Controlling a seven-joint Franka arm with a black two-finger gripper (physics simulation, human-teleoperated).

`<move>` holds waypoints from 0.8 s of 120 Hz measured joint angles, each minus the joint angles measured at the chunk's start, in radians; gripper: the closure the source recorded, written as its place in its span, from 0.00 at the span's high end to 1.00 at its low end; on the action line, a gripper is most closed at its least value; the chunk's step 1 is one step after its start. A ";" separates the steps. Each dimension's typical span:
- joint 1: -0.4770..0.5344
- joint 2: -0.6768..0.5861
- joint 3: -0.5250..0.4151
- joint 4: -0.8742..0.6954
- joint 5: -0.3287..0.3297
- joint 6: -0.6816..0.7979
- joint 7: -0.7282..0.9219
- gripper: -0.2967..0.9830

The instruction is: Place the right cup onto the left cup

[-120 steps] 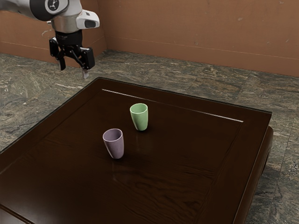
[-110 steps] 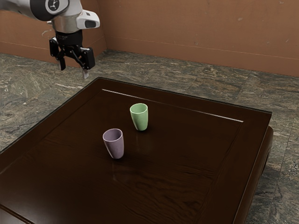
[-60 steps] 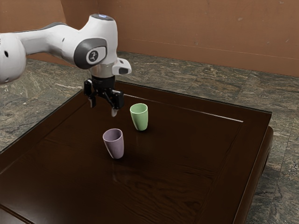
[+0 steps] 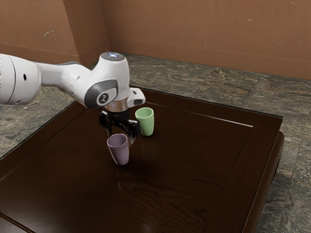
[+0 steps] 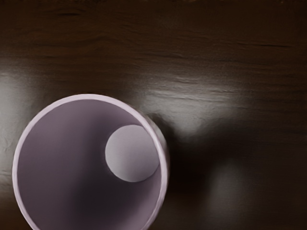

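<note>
And there's the purple cup, the left-hand one of the pair, upright and open end up on the dark table, well in from the edges, and my pincer is right down at its rim! The fingers stand wide apart, holding nothing; whether either one touches the cup I cannot tell. What a look from the wrist view: straight in over the rim, down the smooth wall to the pale inner bottom, with a dark shadow lying on the wood just beside the cup. Out we go to the green cup, near the purple one but apart from it, upright too, open end up, and closer to the table's far edge in the exterior view. Beyond it a thin pale line runs beside that far edge, stopping short of the corner at the exterior view's right. Over the table's far corner on the exterior view's left comes my white arm, bending down at the wrist. Past the table edges it's streaky grey stone floor, and behind that, a brown wall.
</note>
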 joint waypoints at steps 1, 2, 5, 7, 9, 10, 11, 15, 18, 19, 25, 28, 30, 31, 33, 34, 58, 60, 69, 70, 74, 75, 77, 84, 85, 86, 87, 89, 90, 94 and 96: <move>0.000 0.003 0.000 0.003 0.000 0.002 -0.002 0.77; 0.000 0.007 -0.001 0.006 0.000 0.004 -0.004 0.77; 0.000 0.018 -0.001 0.013 -0.001 0.011 -0.011 0.77; 0.000 0.026 -0.001 0.017 -0.001 0.016 -0.015 0.77; 0.000 0.034 -0.001 0.021 -0.001 0.021 -0.019 0.77; 0.000 0.039 -0.001 0.024 -0.001 0.023 -0.020 0.77; 0.000 0.043 -0.001 0.026 -0.001 0.026 -0.022 0.77; 0.001 0.061 -0.001 0.037 -0.002 0.034 -0.029 0.77; 0.000 0.075 0.000 0.043 -0.002 0.041 -0.034 0.77; 0.001 0.079 0.000 0.045 -0.003 0.043 -0.036 0.77; 0.001 0.104 0.002 0.051 -0.003 0.058 -0.045 0.77; 0.002 0.113 0.004 0.052 -0.004 0.064 -0.049 0.77; 0.002 0.120 0.005 0.053 -0.004 0.069 -0.052 0.77; 0.002 0.123 0.005 0.053 -0.004 0.071 -0.053 0.77; 0.002 0.130 0.006 0.054 -0.004 0.075 -0.056 0.77; 0.002 0.133 0.006 0.054 -0.004 0.078 -0.057 0.77; 0.005 0.170 0.012 0.054 -0.006 0.117 -0.083 0.63; 0.005 0.171 0.012 0.054 -0.006 0.119 -0.085 0.60; 0.005 0.170 0.013 0.054 -0.005 0.125 -0.091 0.49; 0.005 0.170 0.013 0.054 -0.005 0.125 -0.092 0.48; 0.005 0.168 0.015 0.054 -0.005 0.127 -0.095 0.43; 0.005 0.168 0.016 0.054 -0.005 0.128 -0.096 0.42; 0.005 0.167 0.017 0.054 -0.005 0.128 -0.097 0.40; 0.005 0.164 0.018 0.054 -0.004 0.129 -0.101 0.33; 0.005 0.164 0.019 0.054 -0.004 0.129 -0.102 0.32; 0.005 0.163 0.019 0.054 -0.004 0.129 -0.102 0.32; 0.005 0.163 0.019 0.054 -0.004 0.129 -0.103 0.31; 0.005 0.163 0.020 0.054 -0.004 0.129 -0.104 0.29; 0.005 0.162 0.020 0.054 -0.004 0.129 -0.104 0.29; 0.005 0.162 0.021 0.053 -0.004 0.129 -0.106 0.26; 0.005 0.162 0.021 0.054 -0.004 0.129 -0.107 0.25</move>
